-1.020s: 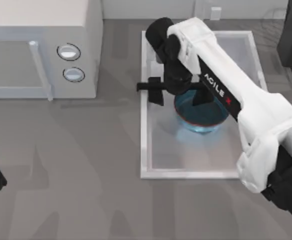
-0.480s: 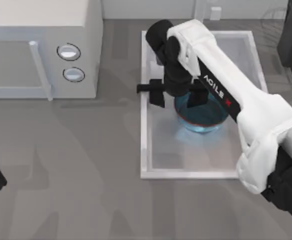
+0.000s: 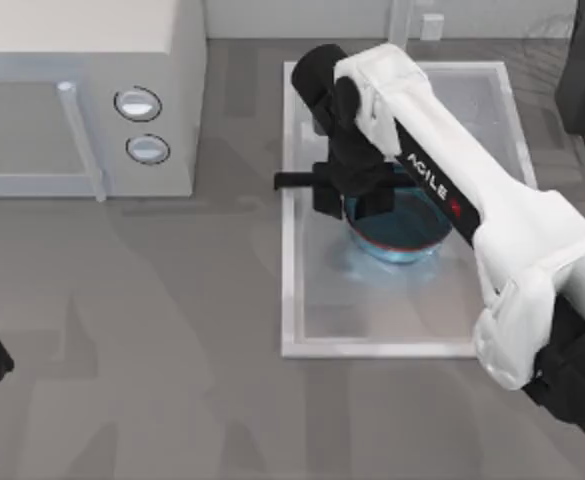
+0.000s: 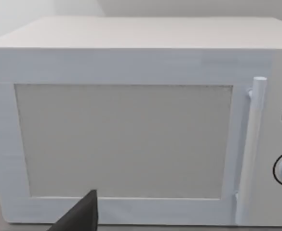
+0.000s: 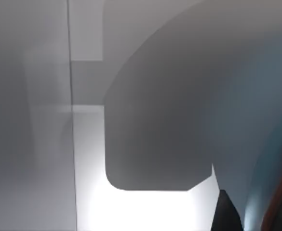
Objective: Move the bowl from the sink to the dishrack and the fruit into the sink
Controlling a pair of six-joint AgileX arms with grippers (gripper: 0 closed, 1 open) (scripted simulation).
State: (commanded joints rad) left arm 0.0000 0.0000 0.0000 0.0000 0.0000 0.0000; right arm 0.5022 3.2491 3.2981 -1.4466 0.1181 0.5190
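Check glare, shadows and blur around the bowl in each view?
Top view: soft grey arm shadows across the table; a pale bright patch on the sink floor beside the bowl, under the right gripper. Right wrist view: too close, blurred; strong white glare low down, the bowl's blue wall smeared. Left wrist view: even light on the microwave, no glare.

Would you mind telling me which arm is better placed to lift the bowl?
Right: its hand is already at the bowl's rim in the sink; the left arm is parked far left.
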